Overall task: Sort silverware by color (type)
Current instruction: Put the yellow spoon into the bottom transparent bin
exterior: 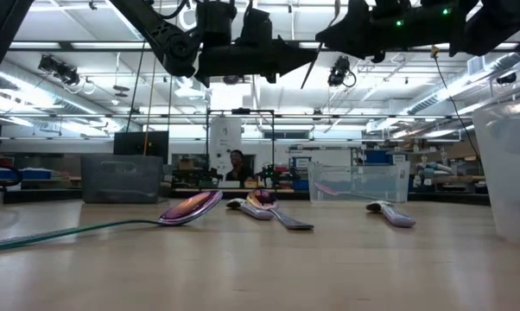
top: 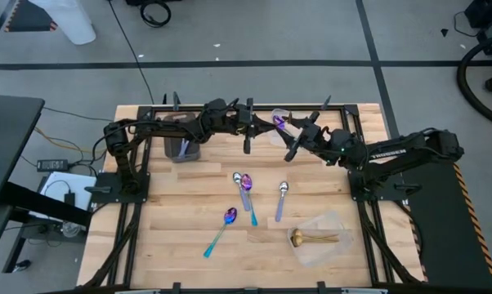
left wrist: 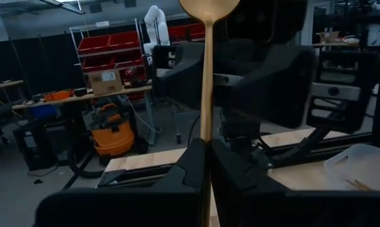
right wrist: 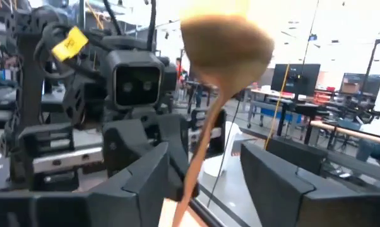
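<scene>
One slim gold metal spoon [left wrist: 206, 94] stood clamped by its handle between the left gripper's [left wrist: 207, 165] shut fingers, raised above the far middle of the wooden table [top: 181, 245]. The right gripper [right wrist: 199, 165], facing it closely, had its fingers spread on either side of the spoon. Four purple-blue and silver spoons [top: 244, 184] lay mid-table; a clear plastic container [top: 318, 238] near the front right corner held gold ones.

Both arms extend toward the far centre, raised above the tabletop, wrists facing each other. The left gripper [top: 248, 139] has its fingers [left wrist: 196, 165] closed together. The right gripper [top: 292, 145] has its fingers [right wrist: 139, 180] spread apart, just beside the left gripper.
</scene>
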### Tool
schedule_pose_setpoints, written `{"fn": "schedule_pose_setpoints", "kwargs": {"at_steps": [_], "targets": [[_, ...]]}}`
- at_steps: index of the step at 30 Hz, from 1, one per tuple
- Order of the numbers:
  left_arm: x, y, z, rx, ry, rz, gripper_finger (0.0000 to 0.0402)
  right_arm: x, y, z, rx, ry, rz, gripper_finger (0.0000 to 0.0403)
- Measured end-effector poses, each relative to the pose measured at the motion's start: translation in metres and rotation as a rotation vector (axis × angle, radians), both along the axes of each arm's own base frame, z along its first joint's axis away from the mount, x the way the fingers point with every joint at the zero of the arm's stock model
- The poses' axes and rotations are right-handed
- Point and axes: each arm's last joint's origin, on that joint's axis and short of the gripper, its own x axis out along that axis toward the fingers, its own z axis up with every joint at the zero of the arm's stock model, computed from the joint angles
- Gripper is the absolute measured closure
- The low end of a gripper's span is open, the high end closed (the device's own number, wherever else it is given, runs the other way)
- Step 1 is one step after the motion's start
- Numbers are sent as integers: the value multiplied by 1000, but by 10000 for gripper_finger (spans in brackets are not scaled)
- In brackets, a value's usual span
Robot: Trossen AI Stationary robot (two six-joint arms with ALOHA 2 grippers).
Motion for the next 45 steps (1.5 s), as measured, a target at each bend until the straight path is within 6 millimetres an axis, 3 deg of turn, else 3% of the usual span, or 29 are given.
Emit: {"fn": "schedule_pose_setpoints", "kwargs": {"at_steps": [6,15,21,26,35,45], "targets": [[2,-5,0,20,-5,-11,383,-1,-3,2,-17,-21,38,259],[3,-8,-2,31,15,-11,373,0,-3,-1,35,-9,60,381],[2,-4,-6,33,52,-12,293,-4,-4,-5,93,52,42,376],[-6,14,-13,42,139,7,239,-12,-1,-6,203,152,59,372],[-24,50,-19,28,205,65,231,-20,14,9,364,391,166,372],[-30,57,-20,-35,209,-43,230,-26,33,27,711,607,622,372]]}}
